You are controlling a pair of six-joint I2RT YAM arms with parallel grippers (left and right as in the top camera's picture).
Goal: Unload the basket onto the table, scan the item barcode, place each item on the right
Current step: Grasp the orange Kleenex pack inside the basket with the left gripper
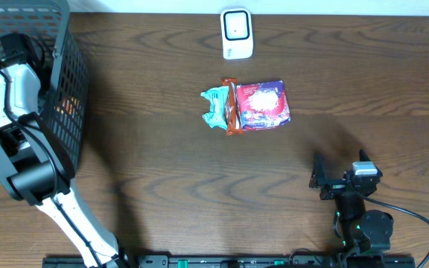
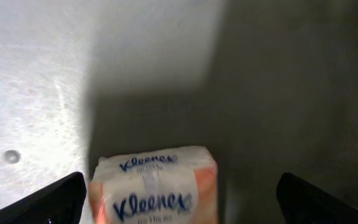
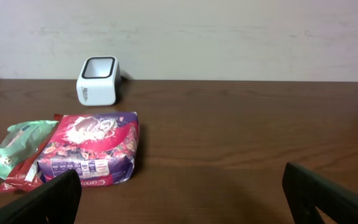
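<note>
Left gripper (image 2: 185, 202) is down inside the black mesh basket (image 1: 69, 89), jaws spread wide with nothing between them. Its dark fingertips (image 2: 58, 199) sit at the two bottom corners of the wrist view. Right under it lies the Kleenex pack (image 2: 154, 186), white and orange, flat on the basket's pale floor. "Kleenex" reads in blue script twice across the wrap; the small line under the upper logo is too blurred to read. There is bare floor beyond the pack and deep shadow on one side.

Over to the right gripper (image 3: 185, 202): it gapes wide too, empty, low over the table (image 1: 162, 179), well off to the near right of the scanner (image 1: 237, 33).

The scanner is a white box with a dark window, sitting at the table's far edge. A faint grey mark on its side is too small to read.

On the near side of the scanner, across a strip of bare wood, lies the purple bag (image 1: 263, 104), with a red-and-white picture on top. The print panel on its near face is too small to read. The red wrapper (image 1: 232, 112) touches the bag's left edge, with the crumpled green packet (image 1: 216, 106) beside it.

Open brown wood surrounds that bunch, widest toward the right gripper. The basket stands well left of the scanner, at the table's left edge.
</note>
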